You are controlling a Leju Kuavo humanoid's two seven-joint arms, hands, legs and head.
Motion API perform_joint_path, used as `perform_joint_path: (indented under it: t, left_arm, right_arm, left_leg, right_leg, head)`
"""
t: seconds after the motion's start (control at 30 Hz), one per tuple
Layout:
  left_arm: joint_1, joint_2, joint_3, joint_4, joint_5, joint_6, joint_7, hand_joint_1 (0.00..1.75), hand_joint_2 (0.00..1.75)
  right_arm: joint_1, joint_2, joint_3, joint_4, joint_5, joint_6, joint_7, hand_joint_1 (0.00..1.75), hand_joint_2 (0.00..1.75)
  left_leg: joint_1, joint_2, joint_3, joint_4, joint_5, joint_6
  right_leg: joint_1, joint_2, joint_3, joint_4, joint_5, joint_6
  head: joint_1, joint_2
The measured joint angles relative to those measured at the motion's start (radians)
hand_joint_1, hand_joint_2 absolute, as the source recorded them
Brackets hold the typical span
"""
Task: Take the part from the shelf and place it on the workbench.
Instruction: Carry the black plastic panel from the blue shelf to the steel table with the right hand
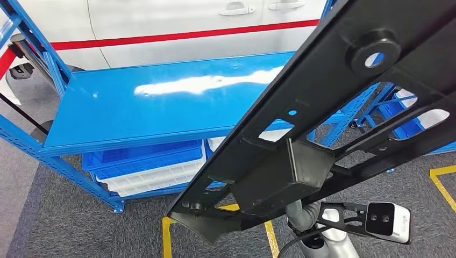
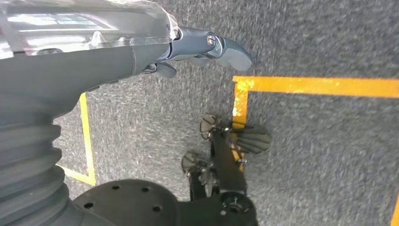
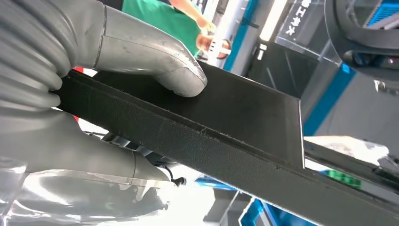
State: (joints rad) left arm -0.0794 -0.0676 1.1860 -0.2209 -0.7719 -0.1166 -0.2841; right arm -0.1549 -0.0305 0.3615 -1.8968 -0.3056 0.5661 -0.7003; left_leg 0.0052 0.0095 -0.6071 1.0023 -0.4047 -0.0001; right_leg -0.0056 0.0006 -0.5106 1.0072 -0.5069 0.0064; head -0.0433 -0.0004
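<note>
Part point(image 1: 301, 156), a long black frame with round and slotted cut-outs and a boxy block near its middle, hangs in the air and slants from near centre up to the far right, in front of the blue shelf point(image 1: 134, 102). It sits clear of the shelf's glossy top board and crosses over its right end in the head view. The right hand point(image 3: 117, 75) grips this part: in the right wrist view the thick grey thumb presses on one flat black face while the rest of the hand wraps beneath the edge. The left hand point(image 2: 207, 47) hangs over grey carpet point(image 2: 329, 155) marked with yellow tape lines point(image 2: 320, 86); it holds nothing, its dark fingers lying loosely extended. Under the top board, blue and white bins point(image 1: 150, 166) are stacked on a lower level. A white panel with a red stripe point(image 1: 177, 36) stands beyond the shelf. A person in a green top point(image 3: 162, 16) stands behind the held part
</note>
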Motion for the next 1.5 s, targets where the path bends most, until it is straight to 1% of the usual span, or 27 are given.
perform_joint_path:
  t: [0.1,0.17,0.23,0.27,0.3,0.33,0.4,0.47,0.5,0.6,0.67,0.73,0.77,0.8,0.83,0.9,0.97,1.0,1.03,1.1,1.17,1.27,1.3,1.33,1.37,1.43,1.5]
  left_arm:
    - [0.002,-0.001,0.0,0.0,-0.002,-0.001,0.0,0.0,1.75]
    - [0.002,-0.001,0.0,0.0,-0.002,-0.002,0.0,0.0,1.75]
    - [0.003,-0.002,0.0,0.0,-0.002,-0.003,0.0,0.0,1.75]
    - [0.003,-0.001,0.0,0.0,-0.002,-0.003,0.0,0.0,1.75]
    - [0.003,-0.001,0.0,0.0,-0.002,-0.003,0.0,0.0,1.75]
    - [0.003,-0.001,0.0,0.0,-0.002,-0.003,0.0,0.0,1.75]
    - [0.002,-0.001,0.0,0.0,-0.002,-0.003,0.0,0.0,1.75]
    - [-0.001,0.0,0.0,0.0,-0.002,-0.003,-0.001,0.0,1.75]
    - [-0.001,0.001,0.0,0.0,-0.002,-0.003,-0.002,0.0,1.75]
    - [-0.001,-0.001,0.0,0.0,0.0,0.001,-0.004,0.0,1.75]
    - [-0.002,-0.003,0.0,0.0,0.0,0.004,-0.008,0.0,1.75]
    - [-0.002,-0.003,0.0,0.0,-0.001,0.004,-0.011,0.0,1.75]
    - [-0.002,-0.003,0.0,0.0,-0.002,0.004,-0.012,0.0,1.75]
    - [-0.002,-0.003,0.0,0.0,-0.004,0.004,-0.012,0.0,1.75]
    - [-0.002,-0.003,0.0,0.0,-0.007,0.004,-0.012,0.0,1.75]
    - [-0.001,-0.004,0.0,0.0,-0.011,0.003,-0.011,0.0,1.75]
    - [0.0,-0.004,0.0,0.0,-0.011,0.002,-0.01,0.0,1.75]
    - [0.001,-0.005,0.0,0.0,-0.01,0.001,-0.01,0.0,1.75]
    - [0.002,-0.006,0.0,0.0,-0.009,0.001,-0.009,0.0,1.75]
    - [0.004,-0.008,0.001,0.0,-0.004,0.002,-0.009,0.0,1.75]
    - [0.006,-0.011,0.002,0.0,0.004,0.005,-0.007,0.0,1.75]
    - [0.008,-0.017,0.008,0.0,0.011,0.013,-0.004,0.0,1.75]
    - [0.008,-0.018,0.01,0.0,0.013,0.017,-0.004,0.0,1.75]
    - [0.009,-0.019,0.01,0.0,0.016,0.02,-0.004,0.0,1.75]
    - [0.01,-0.019,0.011,0.0,0.017,0.024,-0.004,0.0,1.75]
    - [0.009,-0.019,0.011,0.0,0.019,0.038,-0.007,0.0,1.75]
    - [0.008,-0.018,0.012,0.0,0.019,0.055,-0.011,0.0,1.75]
  right_arm:
    - [-0.002,0.0,0.006,0.0,-0.002,-0.005,0.0,1.75,1.75]
    - [-0.004,0.0,0.012,0.0,-0.003,-0.007,-0.001,1.75,1.75]
    - [-0.004,0.0,0.016,0.0,-0.004,-0.008,-0.001,1.75,1.75]
    - [-0.004,0.0,0.018,0.0,-0.004,-0.009,-0.001,1.75,1.75]
    - [-0.004,0.0,0.019,0.0,-0.004,-0.009,-0.001,1.75,1.75]
    - [-0.004,0.0,0.019,0.0,-0.004,-0.01,-0.001,1.75,1.75]
    - [-0.004,0.0,0.021,0.0,-0.004,-0.014,-0.001,1.75,1.75]
    - [-0.004,0.0,0.024,-0.001,-0.004,-0.02,-0.001,1.75,1.75]
    - [-0.004,0.0,0.027,-0.001,-0.005,-0.022,-0.001,1.75,1.75]
    - [-0.003,0.0,0.037,-0.001,-0.017,-0.018,-0.001,1.75,1.75]
    - [-0.004,0.0,0.042,0.0,-0.034,-0.013,-0.001,1.75,1.75]
    - [-0.006,-0.001,0.044,0.001,-0.049,-0.015,-0.001,1.75,1.75]
    - [-0.006,-0.001,0.045,0.001,-0.054,-0.017,-0.001,1.75,1.75]
    - [-0.007,-0.001,0.045,0.002,-0.057,-0.021,-0.001,1.75,1.75]
    - [-0.008,-0.001,0.045,0.002,-0.059,-0.026,-0.001,1.75,1.75]
    - [-0.009,-0.001,0.046,0.001,-0.055,-0.04,-0.001,1.75,1.75]
    - [-0.008,-0.001,0.048,-0.003,-0.044,-0.048,-0.001,1.75,1.75]
    - [-0.007,-0.001,0.049,-0.006,-0.037,-0.049,-0.001,1.75,1.75]
    - [-0.005,-0.001,0.05,-0.007,-0.029,-0.048,-0.001,1.75,1.75]
    - [0.0,0.0,0.053,-0.009,-0.013,-0.042,-0.001,1.75,1.75]
    - [0.004,0.004,0.057,-0.009,-0.002,-0.034,-0.001,1.75,1.75]
    - [0.008,0.013,0.063,-0.008,0.008,-0.021,0.0,1.75,1.75]
    - [0.009,0.016,0.064,-0.007,0.011,-0.018,0.0,1.75,1.75]
    - [0.01,0.017,0.064,-0.006,0.014,-0.015,0.0,1.75,1.75]
    - [0.009,0.019,0.065,-0.005,0.016,-0.014,0.0,1.75,1.75]
    - [0.002,0.019,0.066,-0.003,0.019,-0.014,0.0,1.75,1.75]
    - [-0.008,0.019,0.068,0.0,0.019,-0.018,0.0,1.75,1.75]
  left_leg:
    - [0.002,-0.002,-0.01,0.009,-0.003,-0.018]
    - [0.006,-0.003,-0.037,0.079,-0.069,-0.028]
    - [0.007,-0.004,-0.076,0.215,-0.157,-0.036]
    - [0.008,-0.004,-0.088,0.271,-0.18,-0.039]
    - [0.008,-0.004,-0.084,0.295,-0.181,-0.038]
    - [0.007,-0.004,-0.061,0.28,-0.162,-0.036]
    - [0.006,-0.005,0.035,0.147,-0.111,-0.025]
    - [0.0,-0.006,0.123,0.009,-0.098,-0.012]
    - [-0.004,-0.007,0.139,-0.024,-0.102,-0.007]
    - [-0.005,-0.005,0.129,-0.041,-0.081,0.008]
    - [0.0,-0.001,0.109,-0.048,-0.055,0.022]
    - [-0.001,0.001,0.08,-0.044,-0.034,0.028]
    - [-0.002,0.001,0.064,-0.041,-0.025,0.028]
    - [-0.003,0.001,0.048,-0.037,-0.016,0.027]
    - [-0.003,0.001,0.032,-0.033,-0.008,0.026]
    - [-0.002,0.001,0.003,-0.021,0.005,0.02]
    - [-0.005,0.0,-0.018,-0.007,0.014,0.011]
    - [-0.006,0.0,-0.023,-0.002,0.019,0.006]
    - [-0.006,0.0,-0.026,0.001,0.025,-0.001]
    - [-0.003,-0.001,-0.028,0.002,0.032,-0.014]
    - [0.002,-0.002,-0.045,0.041,-0.007,-0.025]
    - [0.007,-0.002,-0.104,0.221,-0.129,-0.039]
    - [0.008,-0.002,-0.115,0.268,-0.145,-0.042]
    - [0.008,-0.002,-0.109,0.281,-0.142,-0.042]
    - [0.008,-0.003,-0.082,0.254,-0.123,-0.04]
    - [0.005,-0.003,0.012,0.113,-0.076,-0.028]
    - [-0.002,-0.004,0.077,0.004,-0.058,-0.014]
  right_leg:
    - [-0.003,-0.004,-0.013,-0.006,0.017,-0.021]
    - [-0.006,-0.008,-0.028,-0.01,0.034,-0.036]
    - [-0.004,-0.009,-0.049,-0.009,0.051,-0.041]
    - [-0.003,-0.01,-0.061,-0.008,0.06,-0.041]
    - [-0.002,-0.01,-0.072,-0.007,0.068,-0.04]
    - [-0.001,-0.01,-0.083,-0.005,0.075,-0.039]
    - [0.001,-0.009,-0.099,-0.003,0.089,-0.036]
    - [0.003,-0.009,-0.108,-0.003,0.103,-0.028]
    - [0.003,-0.009,-0.111,-0.003,0.11,-0.022]
    - [0.001,-0.008,-0.12,-0.003,0.119,-0.004]
    - [0.0,-0.004,-0.144,0.051,0.055,0.004]
    - [-0.004,-0.003,-0.179,0.175,-0.045,0.01]
    - [-0.005,-0.003,-0.191,0.238,-0.074,0.014]
    - [-0.007,-0.003,-0.192,0.28,-0.079,0.016]
    - [-0.008,-0.003,-0.178,0.288,-0.061,0.018]
    - [-0.009,-0.003,-0.1,0.204,-0.005,0.015]
    - [-0.005,-0.003,-0.003,0.066,-0.006,0.006]
    - [-0.003,-0.002,0.026,0.02,-0.018,0.0]
    - [0.0,-0.002,0.037,-0.004,-0.029,-0.006]
    - [0.001,-0.003,0.032,-0.011,-0.022,-0.022]
    - [-0.002,-0.006,0.023,-0.015,-0.007,-0.038]
    - [-0.001,-0.008,-0.001,-0.014,0.013,-0.048]
    - [0.001,-0.008,-0.009,-0.013,0.019,-0.048]
    - [0.002,-0.008,-0.016,-0.011,0.023,-0.047]
    - [0.003,-0.008,-0.021,-0.009,0.026,-0.046]
    - [0.005,-0.008,-0.026,-0.006,0.03,-0.043]
    - [0.005,-0.008,-0.03,-0.005,0.035,-0.036]
  head:
    - [0.0,0.0]
    - [0.0,0.0]
    - [0.0,0.0]
    - [0.0,0.0]
    - [0.0,0.0]
    - [0.0,0.0]
    - [0.0,0.0]
    - [0.0,0.0]
    - [0.0,0.0]
    - [0.0,0.0]
    - [0.0,0.0]
    - [0.0,0.0]
    - [0.0,0.0]
    - [0.0,0.0]
    - [0.0,0.0]
    - [0.0,0.0]
    - [0.0,0.0]
    - [0.0,0.0]
    - [0.0,0.0]
    - [0.0,0.0]
    - [0.0,0.0]
    - [0.0,0.0]
    - [0.0,0.0]
    - [0.0,0.0]
    - [0.0,0.0]
    - [0.0,0.0]
    - [0.0,0.0]
